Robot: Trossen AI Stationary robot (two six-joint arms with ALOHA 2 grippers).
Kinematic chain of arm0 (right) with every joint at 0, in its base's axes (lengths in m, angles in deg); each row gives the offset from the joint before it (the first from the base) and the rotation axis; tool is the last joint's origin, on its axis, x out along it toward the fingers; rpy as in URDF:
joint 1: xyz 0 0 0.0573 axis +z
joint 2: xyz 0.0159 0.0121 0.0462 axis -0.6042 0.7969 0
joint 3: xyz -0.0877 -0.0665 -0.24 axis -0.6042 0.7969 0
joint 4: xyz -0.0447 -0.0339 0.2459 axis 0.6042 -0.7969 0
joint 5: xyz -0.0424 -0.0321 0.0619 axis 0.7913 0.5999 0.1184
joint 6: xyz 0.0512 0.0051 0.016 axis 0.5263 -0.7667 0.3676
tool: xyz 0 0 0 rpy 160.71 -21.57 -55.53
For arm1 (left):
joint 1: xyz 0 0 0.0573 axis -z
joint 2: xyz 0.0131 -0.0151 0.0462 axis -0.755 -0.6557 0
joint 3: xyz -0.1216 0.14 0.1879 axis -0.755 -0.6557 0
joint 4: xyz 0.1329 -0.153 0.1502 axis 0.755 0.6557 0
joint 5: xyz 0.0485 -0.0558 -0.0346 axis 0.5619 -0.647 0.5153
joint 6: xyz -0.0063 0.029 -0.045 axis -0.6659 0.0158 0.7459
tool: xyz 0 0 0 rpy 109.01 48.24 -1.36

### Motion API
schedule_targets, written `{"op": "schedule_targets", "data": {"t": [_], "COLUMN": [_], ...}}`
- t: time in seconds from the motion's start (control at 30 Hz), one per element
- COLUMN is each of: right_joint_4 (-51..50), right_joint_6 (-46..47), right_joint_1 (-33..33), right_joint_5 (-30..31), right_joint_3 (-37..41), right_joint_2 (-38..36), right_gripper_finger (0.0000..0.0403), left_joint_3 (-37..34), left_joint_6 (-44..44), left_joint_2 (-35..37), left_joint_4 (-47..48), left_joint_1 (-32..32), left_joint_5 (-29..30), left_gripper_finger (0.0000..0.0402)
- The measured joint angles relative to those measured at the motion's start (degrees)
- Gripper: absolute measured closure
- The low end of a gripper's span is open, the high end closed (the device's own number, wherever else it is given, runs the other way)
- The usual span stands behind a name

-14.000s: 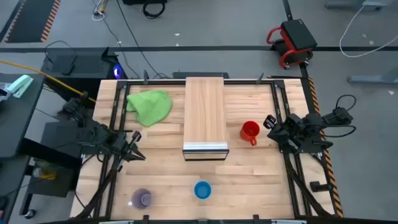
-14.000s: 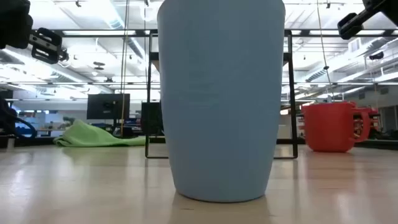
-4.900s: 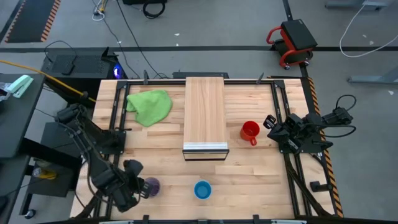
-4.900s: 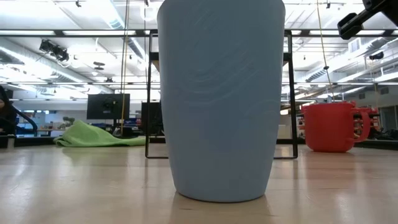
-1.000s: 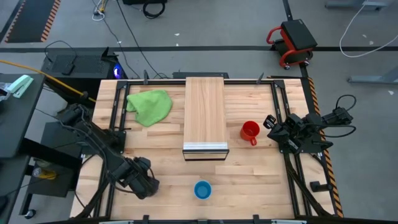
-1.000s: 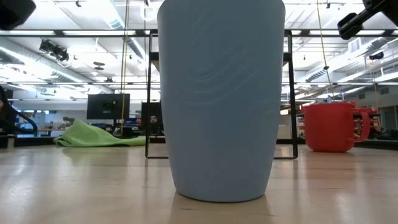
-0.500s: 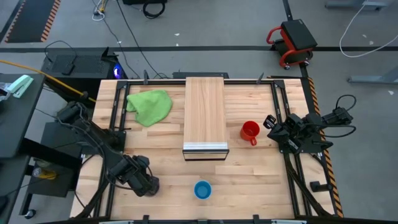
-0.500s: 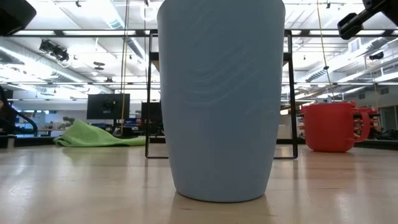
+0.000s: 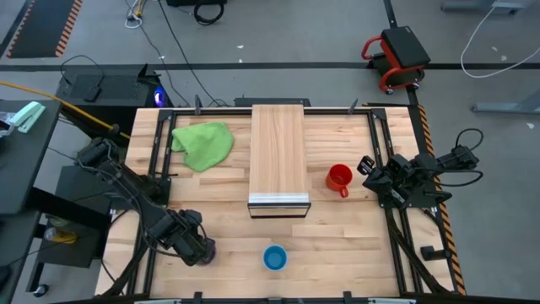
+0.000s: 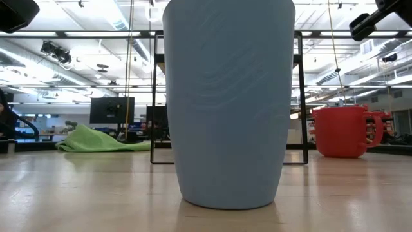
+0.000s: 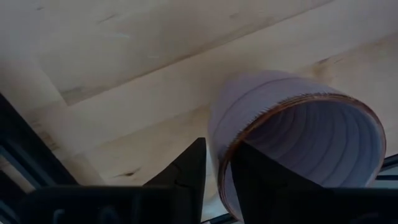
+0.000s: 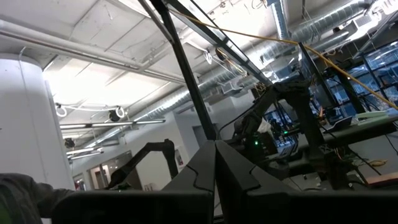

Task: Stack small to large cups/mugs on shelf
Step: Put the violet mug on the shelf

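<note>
The left gripper (image 9: 201, 250) sits toward seven o'clock on the table, its arm folded in from the nine o'clock edge, its two dark fingers (image 11: 189, 171) closing on the rim of a translucent purple cup (image 11: 298, 149). The right gripper (image 9: 368, 166) waits at three o'clock, fingers pressed together.

From above, the left gripper (image 9: 201, 250) covers the purple cup (image 11: 292, 149), so only an edge of the cup can be seen there. In the left wrist view, part of the cup is hidden behind the fingers. Down low, the blue cup (image 10: 226, 103) hides most of the shelf, and its top is cut off.
</note>
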Motion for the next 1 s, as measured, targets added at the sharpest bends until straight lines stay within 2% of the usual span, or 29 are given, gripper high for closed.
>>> {"op": "schedule_targets", "data": {"t": [0.23, 0.4, 0.57, 0.67, 0.8, 1.0], "right_joint_4": [0.0, 0.0, 0.0, 0.0, 0.0, 0.0], "right_joint_6": [0.0, -0.01, -0.02, -0.01, 0.0, 0.01], "right_joint_1": [-0.01, -0.02, 0.0, -0.02, -0.01, -0.02], "right_joint_5": [0.0, 0.0, 0.0, 0.0, 0.0, 0.0], "right_joint_3": [-0.01, -0.01, -0.01, -0.01, 0.02, -0.01], "right_joint_2": [0.0, 0.0, 0.0, 0.0, 0.0, 0.0], "right_gripper_finger": [0.0388, 0.0388, 0.0388, 0.0388, 0.0388, 0.0388], "left_joint_3": [0.0, 0.0, 0.84, 4.38, 13.4, 27.72], "left_joint_6": [0.99, 1.24, -3.86, -8.51, -15.05, -20.23], "left_joint_2": [0.0, -0.02, -0.11, -0.11, -0.11, -0.15], "left_joint_4": [0.38, 1.38, 1.36, 3.34, 13.81, 35.05], "left_joint_1": [0.0, -0.83, -3.41, -5.65, -8.45, -12.79], "left_joint_5": [0.32, 2.97, 2.37, 2.09, 2.16, 4.18], "left_gripper_finger": [0.0363, 0.0385, 0.0385, 0.0385, 0.0385, 0.0385]}}
